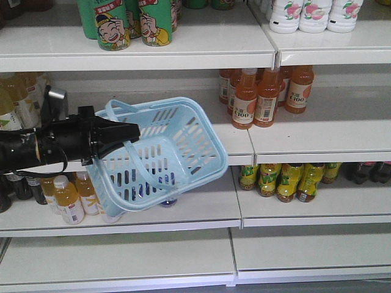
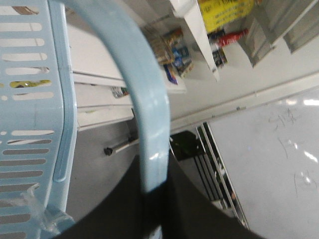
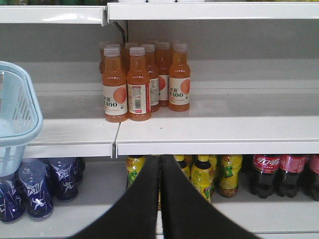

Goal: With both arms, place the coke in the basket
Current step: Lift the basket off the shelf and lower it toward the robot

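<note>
We judge the nearest risk lies at the thin handle [image 2: 149, 124] — the basket [image 1: 177, 152] hangs tilted from it, so it may swing, or spill a can dropped in; farther back, it could knock the blue bottles [image 3: 30, 186] beneath. Our left claw [image 1: 131, 133] is clenched on that handle. Our right claw [image 3: 159, 162] is pinched together, empty. Coke shows in the right wrist view — cola bottles [image 3: 271, 174], far right.
</note>
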`<state>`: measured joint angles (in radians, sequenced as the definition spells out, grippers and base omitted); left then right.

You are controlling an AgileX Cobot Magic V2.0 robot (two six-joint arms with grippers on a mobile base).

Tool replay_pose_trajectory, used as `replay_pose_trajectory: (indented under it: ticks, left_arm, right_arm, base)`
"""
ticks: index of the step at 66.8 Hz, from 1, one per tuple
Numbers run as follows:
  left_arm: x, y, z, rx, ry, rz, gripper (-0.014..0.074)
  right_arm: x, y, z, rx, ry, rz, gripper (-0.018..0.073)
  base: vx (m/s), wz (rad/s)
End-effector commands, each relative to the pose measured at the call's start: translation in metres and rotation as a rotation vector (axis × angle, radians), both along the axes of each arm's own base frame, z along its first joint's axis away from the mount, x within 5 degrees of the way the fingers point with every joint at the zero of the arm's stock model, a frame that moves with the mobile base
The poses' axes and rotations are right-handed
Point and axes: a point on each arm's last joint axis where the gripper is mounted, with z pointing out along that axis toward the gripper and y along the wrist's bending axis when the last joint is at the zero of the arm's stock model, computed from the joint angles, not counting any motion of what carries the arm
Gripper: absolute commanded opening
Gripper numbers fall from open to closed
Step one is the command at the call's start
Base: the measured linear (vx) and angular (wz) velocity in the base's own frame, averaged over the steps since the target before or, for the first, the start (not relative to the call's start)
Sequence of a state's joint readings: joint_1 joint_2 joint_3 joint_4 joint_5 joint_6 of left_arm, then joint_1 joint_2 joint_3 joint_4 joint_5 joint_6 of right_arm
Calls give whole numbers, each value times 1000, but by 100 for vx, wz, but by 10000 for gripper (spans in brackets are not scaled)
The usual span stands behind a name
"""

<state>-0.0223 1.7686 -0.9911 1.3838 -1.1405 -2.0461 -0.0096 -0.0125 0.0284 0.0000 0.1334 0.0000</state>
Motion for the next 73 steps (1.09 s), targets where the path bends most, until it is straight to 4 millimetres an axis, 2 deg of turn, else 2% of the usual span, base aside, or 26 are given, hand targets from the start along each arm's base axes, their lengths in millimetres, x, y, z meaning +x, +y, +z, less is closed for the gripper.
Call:
replay_pose_trajectory:
  ticks: [1, 6, 15, 23, 38, 47, 61, 73]
  left_arm:
    - [-30, -26, 50, -191, -143, -224, -8]
    - [-44, -40, 51, -203, -133, -265, -8]
    - [-65, -48, 44, -218, -97, -285, -8]
    - [-82, -45, 33, -214, -77, -275, -7]
    - [-111, -41, -6, -200, 81, -263, -7]
    - [-127, -38, -24, -179, 114, -256, -7]
    - [-145, -34, -41, -168, 149, -233, -7]
    - [-151, -32, -46, -173, 173, -216, -7]
  right_arm:
    - [0, 0, 3, -8, -74, 2, -9]
    - [0, 0, 3, -8, -74, 2, -9]
    - [0, 0, 3, -8, -74, 2, -9]
    - [0, 0, 3, -8, -74, 2, -9]
    - [0, 0, 3, -8, -74, 2, -9]
    - [0, 0, 3, -8, -74, 2, -9]
    - [0, 0, 3, -8, -74, 2, -9]
    - [0, 0, 3, -8, -74, 2, -9]
  base:
    - [0, 0]
    - [0, 0]
    - [0, 0]
    - [0, 0]
    - [0, 0]
    - [0, 0]
    - [0, 0]
    - [0, 0]
